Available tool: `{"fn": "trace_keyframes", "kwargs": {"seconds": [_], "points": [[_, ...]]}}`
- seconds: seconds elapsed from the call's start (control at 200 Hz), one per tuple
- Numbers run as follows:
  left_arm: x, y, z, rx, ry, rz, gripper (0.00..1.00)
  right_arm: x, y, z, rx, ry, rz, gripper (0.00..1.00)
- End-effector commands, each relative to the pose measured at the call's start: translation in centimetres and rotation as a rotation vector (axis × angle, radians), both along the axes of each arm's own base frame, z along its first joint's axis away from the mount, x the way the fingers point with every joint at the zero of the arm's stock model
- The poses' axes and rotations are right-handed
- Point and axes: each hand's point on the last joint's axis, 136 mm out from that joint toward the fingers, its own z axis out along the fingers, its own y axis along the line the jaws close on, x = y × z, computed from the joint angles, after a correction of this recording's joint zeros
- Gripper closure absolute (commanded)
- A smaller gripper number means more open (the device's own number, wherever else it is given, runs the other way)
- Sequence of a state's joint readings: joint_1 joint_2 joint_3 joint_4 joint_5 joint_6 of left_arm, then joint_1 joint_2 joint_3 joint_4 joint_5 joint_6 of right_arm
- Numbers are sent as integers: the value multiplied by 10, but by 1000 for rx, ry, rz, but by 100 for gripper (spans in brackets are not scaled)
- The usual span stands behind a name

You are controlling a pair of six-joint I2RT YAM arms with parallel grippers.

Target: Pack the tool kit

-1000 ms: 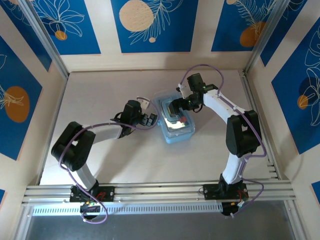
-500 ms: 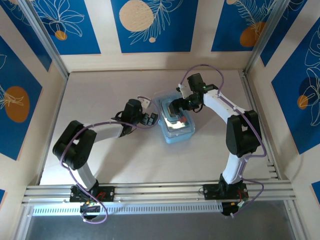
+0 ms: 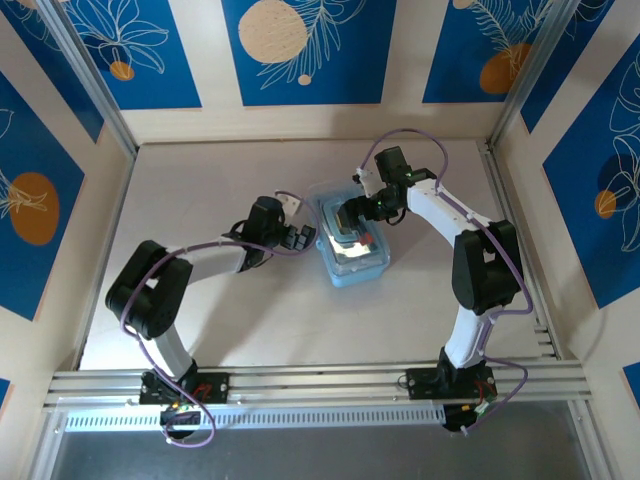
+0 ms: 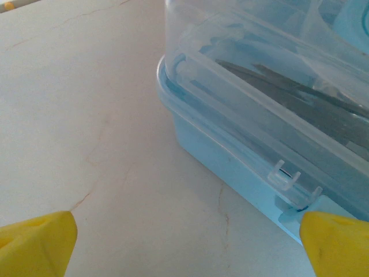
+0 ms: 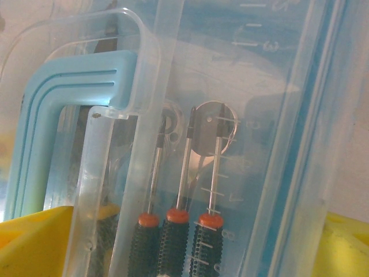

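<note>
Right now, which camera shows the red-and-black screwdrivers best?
Right wrist view: three red-collared, black-handled screwdrivers side by side under the clear plastic lid. Left wrist: blurred dark shapes through the lid. Top: too small to tell.

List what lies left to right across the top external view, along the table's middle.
From the left: left arm's elbow → left hand → light-blue case → right arm's elbow.

1. Case [image 3: 356, 271]: light blue, clear lid.
2. Screwdrivers [image 5: 176, 234]: black ribbed grips, red collars.
3. Finger pads [image 4: 34, 245]: yellow.
4. Far wall panels [image 3: 300, 50]: deep blue, white leaf outlines, orange and cream discs.
5. Table [image 3: 250, 310]: pale, faintly veined.
</note>
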State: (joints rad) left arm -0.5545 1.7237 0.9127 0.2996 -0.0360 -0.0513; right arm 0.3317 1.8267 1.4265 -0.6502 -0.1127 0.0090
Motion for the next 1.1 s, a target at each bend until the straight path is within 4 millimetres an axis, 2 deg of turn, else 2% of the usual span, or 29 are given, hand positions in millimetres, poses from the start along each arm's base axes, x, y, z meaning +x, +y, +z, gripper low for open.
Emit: {"fn": "trace_keyframes", "kwargs": {"seconds": [0.0,0.165,0.24,0.47,0.58,0.67,0.8,0.95,1.095], "points": [[5,-5,17,-155,50,-1,0,-52,4,-36,-8,233,57,6],[2,17,14,-372,259,29,0,-51,3,-36,-5,229,56,6],[-2,21,13,-464,335,27,0,-51,3,-36,-6,229,55,6],[-20,-2,21,-694,470,-47,0,-52,3,-38,-2,232,52,6],[-28,-11,19,-676,489,-54,4,-52,4,-38,-1,232,54,6],[-34,-19,11,-638,513,-63,12,-52,4,-38,1,230,54,6],[-40,-35,0,-614,554,-83,19,-51,5,-38,5,229,53,6],[-41,-49,-10,-620,584,-87,24,-51,6,-39,5,230,55,6],[-37,-51,-19,-621,599,-66,27,-51,6,-37,6,226,55,6]]}}
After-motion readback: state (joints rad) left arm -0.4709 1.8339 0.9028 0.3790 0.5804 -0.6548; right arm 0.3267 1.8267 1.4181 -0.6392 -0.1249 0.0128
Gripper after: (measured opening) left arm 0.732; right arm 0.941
